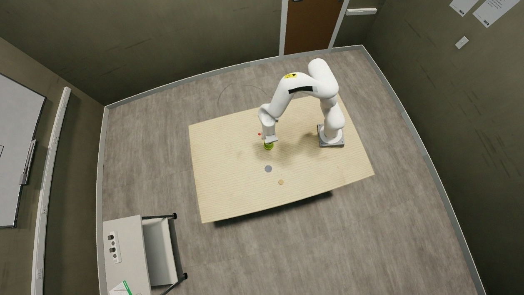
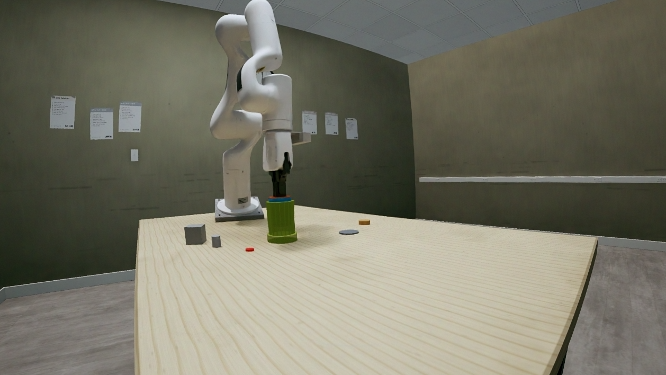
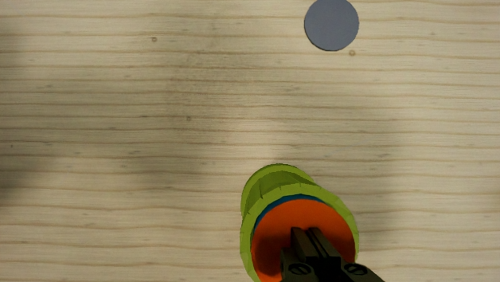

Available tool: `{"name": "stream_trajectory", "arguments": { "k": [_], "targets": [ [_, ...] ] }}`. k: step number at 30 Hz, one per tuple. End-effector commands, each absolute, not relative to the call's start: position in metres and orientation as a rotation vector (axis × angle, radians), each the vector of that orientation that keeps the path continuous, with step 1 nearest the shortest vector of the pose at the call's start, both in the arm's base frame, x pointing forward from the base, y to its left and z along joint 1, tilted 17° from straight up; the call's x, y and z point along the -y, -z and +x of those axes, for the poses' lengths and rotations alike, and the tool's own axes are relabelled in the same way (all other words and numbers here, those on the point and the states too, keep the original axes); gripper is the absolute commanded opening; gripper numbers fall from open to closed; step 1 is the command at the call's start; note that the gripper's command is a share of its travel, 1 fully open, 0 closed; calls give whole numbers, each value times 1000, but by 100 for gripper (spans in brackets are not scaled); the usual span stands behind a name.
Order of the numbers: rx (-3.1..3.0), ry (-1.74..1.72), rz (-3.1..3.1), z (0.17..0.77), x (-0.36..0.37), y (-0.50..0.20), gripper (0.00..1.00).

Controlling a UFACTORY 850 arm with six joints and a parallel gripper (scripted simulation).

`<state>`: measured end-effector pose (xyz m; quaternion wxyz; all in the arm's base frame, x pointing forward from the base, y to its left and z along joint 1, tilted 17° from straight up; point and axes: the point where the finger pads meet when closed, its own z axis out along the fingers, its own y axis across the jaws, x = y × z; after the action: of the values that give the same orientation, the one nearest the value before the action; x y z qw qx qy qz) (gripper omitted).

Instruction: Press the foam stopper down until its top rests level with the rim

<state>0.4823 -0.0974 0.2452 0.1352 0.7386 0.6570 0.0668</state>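
Jar (image 2: 281, 218) sits left of centre on the table (image 2: 372, 298), upright. Stopper (image 3: 302, 223) in its mouth, top proud of the rim. Gripper (image 2: 280, 192) on it, fingers pressed together, holding nothing. Foam looks soft and springy: push top centre, no pinching, don't overdrive.

Olive walls (image 2: 93, 195) ringed a grey plank floor (image 1: 146, 146); a brown door (image 1: 309, 25) stood shut, papers (image 2: 101, 123) hung pinned, a whiteboard (image 1: 16, 146) leaned aside.
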Motion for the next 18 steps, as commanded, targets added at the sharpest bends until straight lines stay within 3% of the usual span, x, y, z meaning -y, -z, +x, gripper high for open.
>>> {"name": "stream_trajectory", "arguments": {
  "k": [1,18],
  "targets": [
    [-1903,-195,2139,483,98,-244,0],
    [-1903,-195,2139,486,99,-236,0]
  ]
}}
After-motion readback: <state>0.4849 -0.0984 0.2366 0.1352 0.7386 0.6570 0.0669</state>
